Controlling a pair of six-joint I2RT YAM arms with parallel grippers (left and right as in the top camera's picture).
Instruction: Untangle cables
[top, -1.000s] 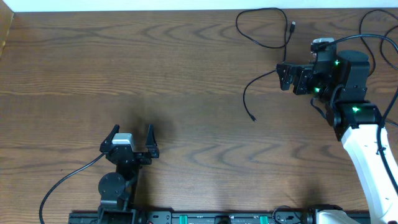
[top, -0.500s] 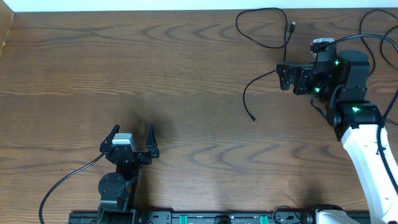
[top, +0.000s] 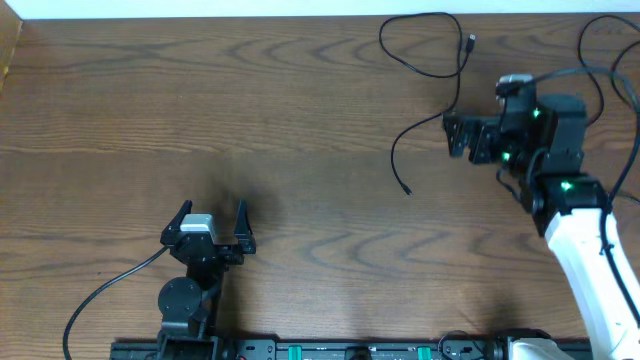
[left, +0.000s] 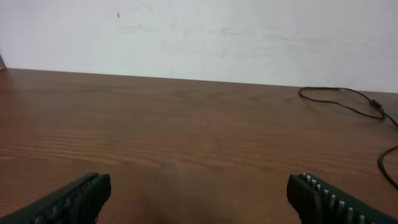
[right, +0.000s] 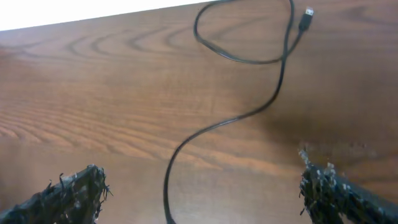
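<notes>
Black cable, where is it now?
Overhead view: the black cable lies on the table's far right, curling just left of the open right gripper.

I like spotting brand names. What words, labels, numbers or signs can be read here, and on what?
None can be read.
The black cable and wooden table bear no print.
The right arm shows only green lights, no letters.
The rail at the near edge: marks too small to read.
The wall has a red speck, no legible sign.
</notes>
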